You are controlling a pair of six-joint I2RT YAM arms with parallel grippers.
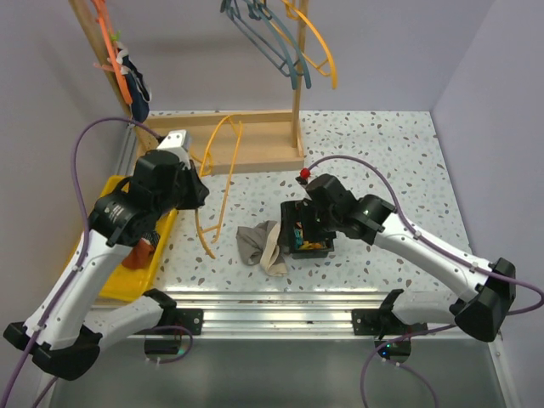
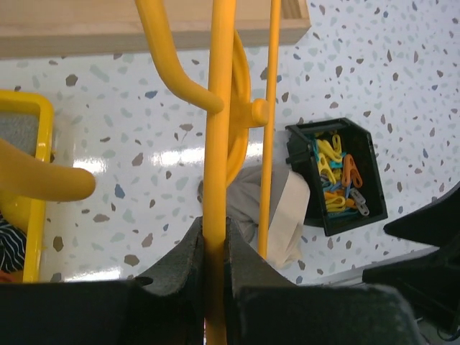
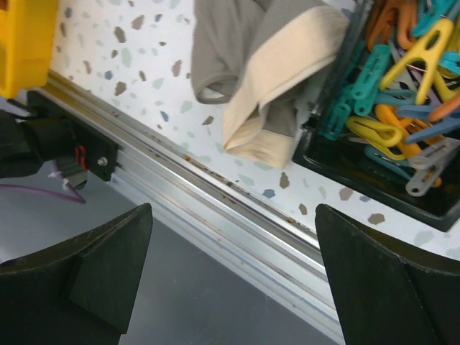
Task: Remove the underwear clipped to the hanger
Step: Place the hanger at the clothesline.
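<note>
Nearest the arm bases runs the aluminium rail (image 1: 272, 308) along the table edge. Just beyond it the right gripper (image 3: 233, 230) hangs with its fingers (image 3: 100, 266) spread wide and nothing between them. The grey underwear (image 3: 251, 65), with its beige band, lies crumpled flat on the speckled table (image 1: 382, 161) at twelve o'clock from that gap, apart from both fingers. At its three o'clock, touching it, stands the black box (image 3: 374, 183) full of coloured clips (image 3: 402, 86).

The left gripper (image 2: 215, 248) is pinched on a bar of the yellow hanger (image 2: 218, 108). From there the grey underwear (image 2: 248, 205) lies on the table at about one o'clock, behind the hanger's thin wire and not clipped to it.

The top view places the grey underwear (image 1: 262, 245) between the two arms, at nine o'clock of the black box (image 1: 310, 248), with the yellow hanger (image 1: 217, 183) tilted over the table at its eleven o'clock. This view shows a rust-brown cloth (image 1: 138, 253) in the yellow tray (image 1: 127, 285) at the far left. It and the left wrist view both show a dark striped cloth (image 2: 11, 241) at that tray's edge.

Farthest back, seen only from above, a dark navy piece (image 1: 138, 95) hangs from an orange hanger (image 1: 115, 51) on the wooden rack (image 1: 246, 140), at eleven o'clock.
</note>
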